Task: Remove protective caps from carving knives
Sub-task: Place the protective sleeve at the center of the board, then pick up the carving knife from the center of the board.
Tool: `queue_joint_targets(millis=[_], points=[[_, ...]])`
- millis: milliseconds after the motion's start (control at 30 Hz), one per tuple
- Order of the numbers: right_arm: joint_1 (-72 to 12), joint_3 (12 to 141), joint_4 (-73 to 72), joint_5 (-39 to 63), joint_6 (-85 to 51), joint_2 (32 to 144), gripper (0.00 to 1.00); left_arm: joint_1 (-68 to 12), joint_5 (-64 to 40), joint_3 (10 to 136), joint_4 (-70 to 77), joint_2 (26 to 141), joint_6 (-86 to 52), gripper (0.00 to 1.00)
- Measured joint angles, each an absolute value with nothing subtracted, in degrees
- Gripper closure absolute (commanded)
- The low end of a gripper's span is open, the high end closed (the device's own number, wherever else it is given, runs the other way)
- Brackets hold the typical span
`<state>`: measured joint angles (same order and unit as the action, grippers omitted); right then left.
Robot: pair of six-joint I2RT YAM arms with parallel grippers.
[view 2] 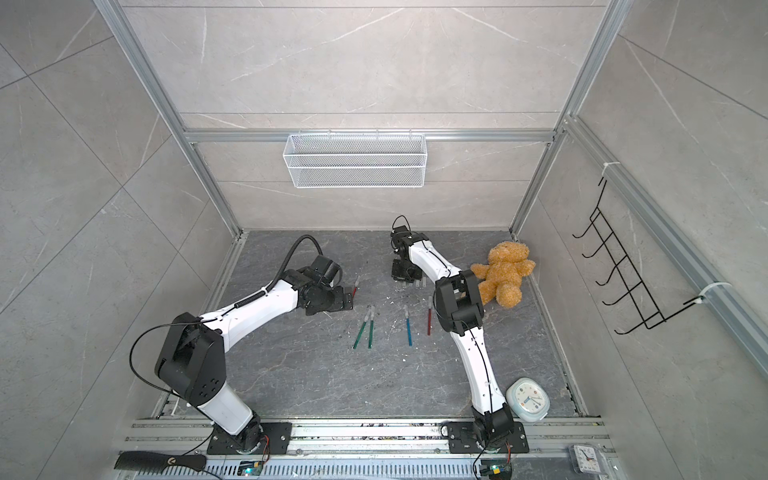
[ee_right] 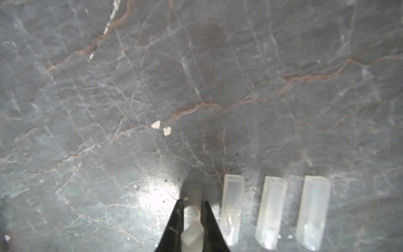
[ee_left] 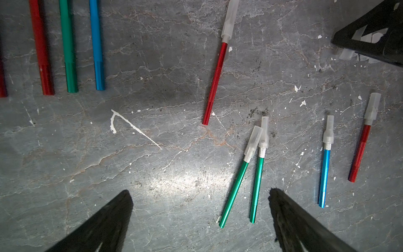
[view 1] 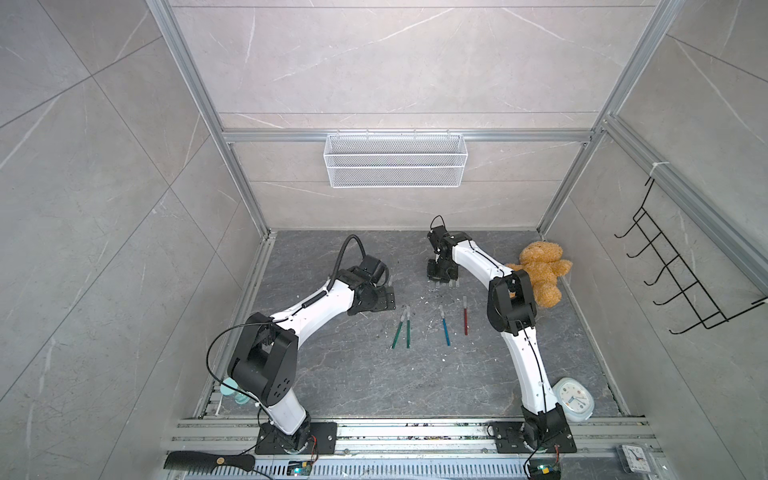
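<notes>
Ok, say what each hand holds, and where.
The right hand pinches one protective cap across its sides; the left hand is open, holding nothing.

Grey tabletop (view 1: 374, 382): carving knives (view 1: 444, 328), loose protective caps (ee_right: 232, 207), teddy bear (view 1: 540, 270), clock (view 1: 573, 399)

No legible txt; clock (view 1: 572, 398) dial too small to read.

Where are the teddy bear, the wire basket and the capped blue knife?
teddy bear (view 1: 541, 272): in a top view, on its belly.
wire basket (view 1: 395, 176): in a top view, on its mesh wall.
capped blue knife (view 1: 445, 330): in a top view, on its handle.
</notes>
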<state>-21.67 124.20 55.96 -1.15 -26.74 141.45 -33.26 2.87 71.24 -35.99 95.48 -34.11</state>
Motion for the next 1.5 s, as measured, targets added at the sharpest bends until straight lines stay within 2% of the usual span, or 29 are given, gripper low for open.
queue_joint_targets(millis=[200,633,1000,1100,1267,1500], points=[[-21.7,124.5,56.6,-1.2,-26.8,141.4,0.78,-33.3,2.9,71.2,-36.0,95.5,-34.1,0.00],[-21.7,124.5,57.0,-1.3,-26.8,141.4,0.79,-33.3,2.6,71.3,-36.0,95.7,-34.1,0.00],[-21.7,127.5,58.8,-1.4,-27.0,141.4,0.73,-33.3,2.4,71.4,-36.1,96.0,-34.1,0.00],[-21.7,128.0,59.5,-1.8,-27.3,141.3,0.67,-33.2,2.4,71.5,-36.1,96.0,-34.1,0.00],[-21.7,126.9,59.8,-2.1,-27.5,138.2,0.49,-33.2,2.4,72.1,-36.5,96.0,-34.1,0.01],[-22.0,114.9,54.8,-1.6,-27.7,121.9,0.24,-33.3,2.4,72.6,-37.4,96.8,-34.1,0.02]])
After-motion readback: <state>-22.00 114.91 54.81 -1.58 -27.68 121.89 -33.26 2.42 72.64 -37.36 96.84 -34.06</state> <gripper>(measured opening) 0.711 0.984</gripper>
